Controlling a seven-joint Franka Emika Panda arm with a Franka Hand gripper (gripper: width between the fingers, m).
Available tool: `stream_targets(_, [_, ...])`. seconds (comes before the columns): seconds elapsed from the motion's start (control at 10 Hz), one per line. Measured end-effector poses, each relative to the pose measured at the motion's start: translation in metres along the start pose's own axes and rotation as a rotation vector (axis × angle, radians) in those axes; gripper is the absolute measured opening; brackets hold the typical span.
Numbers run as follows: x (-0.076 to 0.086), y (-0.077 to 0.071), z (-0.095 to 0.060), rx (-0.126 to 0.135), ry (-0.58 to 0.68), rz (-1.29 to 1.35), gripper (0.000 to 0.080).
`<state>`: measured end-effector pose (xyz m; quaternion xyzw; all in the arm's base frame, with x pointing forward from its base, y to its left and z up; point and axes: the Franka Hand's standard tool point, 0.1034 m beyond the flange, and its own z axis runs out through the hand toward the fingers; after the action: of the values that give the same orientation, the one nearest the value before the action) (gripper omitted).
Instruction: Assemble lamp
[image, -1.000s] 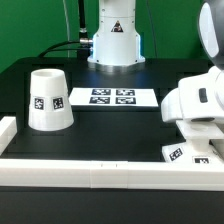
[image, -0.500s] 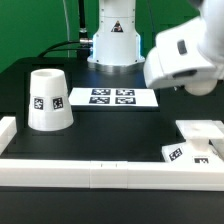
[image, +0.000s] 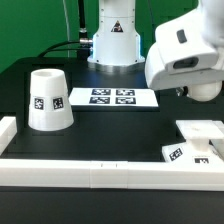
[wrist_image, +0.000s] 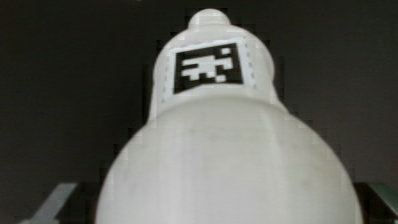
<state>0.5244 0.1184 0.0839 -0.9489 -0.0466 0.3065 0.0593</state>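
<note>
My gripper is shut on the white round-topped bulb post. The post fills the wrist view and carries a black-and-white tag near its tip. One dark finger shows on each side of it. In the exterior view the arm's white hand hangs high at the right, and the post's round bulb shows below it with a dark finger edge beside it. The flat square base lies on the table below the hand, at the exterior view's right. The tapered shade stands mouth-up at the left, far from the gripper.
The marker board lies flat at the back middle, in front of the robot's pedestal. A long white rail runs along the front edge, with a short white block at its left end.
The hand has risen from low over the base at the right to high above it. In the last half second it shifted slightly to the right. The shade and base have not moved.
</note>
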Motion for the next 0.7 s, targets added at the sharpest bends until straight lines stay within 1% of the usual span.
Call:
stream_targets(0.1, [0.006, 0.001, -0.002, -0.003, 0.079, 0.000, 0.0578])
stream_targets(0.2, [0.007, 0.008, -0.015, -0.010, 0.156, -0.033, 0.0578])
stream_targets(0.3, [-0.001, 0.014, -0.031, -0.013, 0.187, -0.042, 0.0578])
stream_targets(0.5, [-0.008, 0.020, -0.059, -0.021, 0.318, -0.034, 0.0578])
stream_targets(0.6, [-0.004, 0.021, -0.059, -0.030, 0.413, -0.033, 0.0578])
stream_targets(0.7, [-0.004, 0.022, -0.053, -0.034, 0.447, -0.032, 0.0578])
